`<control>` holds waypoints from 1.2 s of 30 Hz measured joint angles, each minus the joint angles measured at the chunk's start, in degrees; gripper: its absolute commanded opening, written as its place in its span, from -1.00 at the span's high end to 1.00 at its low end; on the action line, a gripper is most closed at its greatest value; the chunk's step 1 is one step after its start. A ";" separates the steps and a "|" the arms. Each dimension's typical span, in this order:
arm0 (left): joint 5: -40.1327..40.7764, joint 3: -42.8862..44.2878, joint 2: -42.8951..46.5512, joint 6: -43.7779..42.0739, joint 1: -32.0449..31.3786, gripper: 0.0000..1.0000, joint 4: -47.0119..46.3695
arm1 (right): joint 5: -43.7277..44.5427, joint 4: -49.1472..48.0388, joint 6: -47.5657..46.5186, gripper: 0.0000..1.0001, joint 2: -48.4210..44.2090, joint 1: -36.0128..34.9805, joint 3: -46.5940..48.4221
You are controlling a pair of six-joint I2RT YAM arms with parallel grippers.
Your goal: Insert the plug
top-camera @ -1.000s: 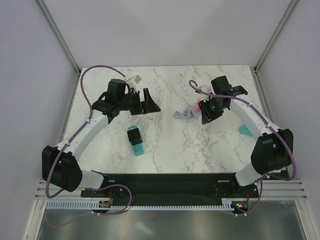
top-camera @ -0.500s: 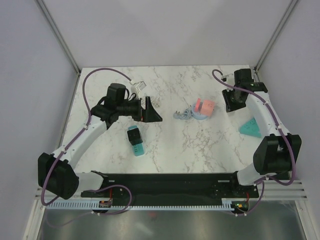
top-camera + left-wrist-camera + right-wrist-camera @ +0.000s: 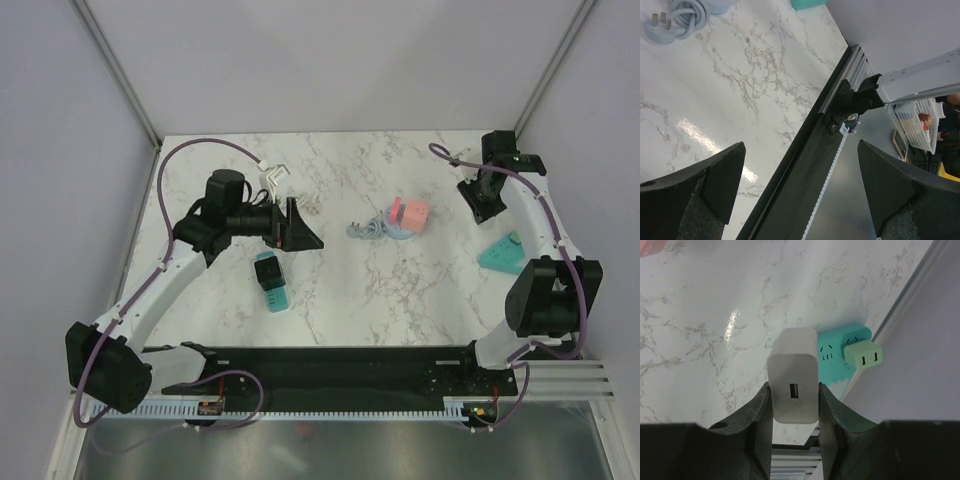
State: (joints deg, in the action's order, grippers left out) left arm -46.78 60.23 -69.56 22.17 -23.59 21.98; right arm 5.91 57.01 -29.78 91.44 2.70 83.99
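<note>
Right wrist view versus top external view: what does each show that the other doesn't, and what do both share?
Only the right wrist view: the white rectangular charger block, USB port facing the camera, clamped in the right tool, and a pale green two-slot adapter on the teal plastic power strip. Only the top view: the wide-open left tool, a black plug adapter on another teal power strip, and a pink block beside a coiled grey cable. Both: that power strip by the right wall and the white marble tabletop.
</note>
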 measured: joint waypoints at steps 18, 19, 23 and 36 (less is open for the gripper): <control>-1.40 -2.19 2.23 0.00 -0.02 -1.00 -1.55 | -8.31 19.80 -17.90 1.00 10.03 7.87 7.61; -1.44 -2.19 2.23 0.00 -0.02 -1.00 -1.57 | -8.50 19.91 -18.23 1.00 10.75 7.93 8.33; -1.60 -2.25 2.23 0.00 -0.02 -0.99 -1.57 | -9.16 19.61 -19.45 1.00 13.11 8.07 9.81; -1.66 -2.25 2.23 0.00 -0.02 -0.99 -1.57 | -10.62 19.74 -21.24 1.00 18.27 10.60 10.05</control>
State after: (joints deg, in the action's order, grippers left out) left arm -48.45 57.98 -67.33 22.17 -23.62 20.40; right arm -4.71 76.75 -51.03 109.71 13.30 94.04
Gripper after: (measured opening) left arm 0.994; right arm 0.404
